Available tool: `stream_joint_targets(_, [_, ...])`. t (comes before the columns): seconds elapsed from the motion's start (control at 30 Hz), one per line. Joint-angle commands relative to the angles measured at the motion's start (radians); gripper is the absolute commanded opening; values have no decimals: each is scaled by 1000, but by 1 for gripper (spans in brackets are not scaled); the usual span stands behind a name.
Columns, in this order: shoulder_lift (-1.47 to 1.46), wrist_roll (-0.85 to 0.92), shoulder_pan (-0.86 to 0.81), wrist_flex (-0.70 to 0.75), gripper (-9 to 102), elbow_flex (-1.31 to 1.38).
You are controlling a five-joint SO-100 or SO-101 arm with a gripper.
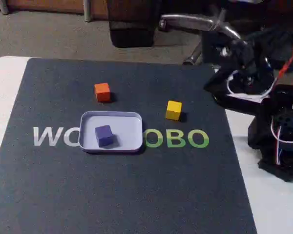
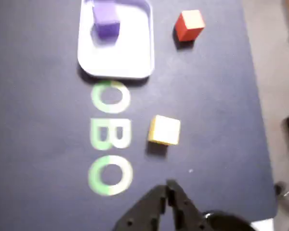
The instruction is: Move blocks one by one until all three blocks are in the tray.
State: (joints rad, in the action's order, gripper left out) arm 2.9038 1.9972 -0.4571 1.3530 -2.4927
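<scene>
Fixed view: arm (image 1: 263,97) folded at right edge of table (image 1: 5,97), pincer not made out. Purple block (image 1: 104,135) inside tray (image 1: 132,134) on dark mat (image 1: 136,195). Orange block (image 1: 102,92) just beyond tray rim. Yellow block (image 1: 174,110) beside tray, on arm's side.

Wrist view: pincer (image 2: 168,185) at bottom edge, tips pressed together, nothing pinched. Yellow block (image 2: 164,130) near, straight ahead. Tray (image 2: 135,57) farther ahead and left, purple block (image 2: 106,21) in it. Orange block (image 2: 189,25) farthest, ahead and slightly right, just beside tray.
</scene>
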Motion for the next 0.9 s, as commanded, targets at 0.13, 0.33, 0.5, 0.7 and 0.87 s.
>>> stream_joint_targets(0.13, [-365,-110,-15,2,-5,255])
stream_joint_targets(0.33, [-529,-81,-63,-64,-2,281])
stream_joint_targets(0.5, [-595,-34,-89,-107,4,272])
stream_joint_targets(0.7, [-689,-2,-89,-164,10,281])
stream_joint_targets(0.87, [-787,34,-129,-242,11,282])
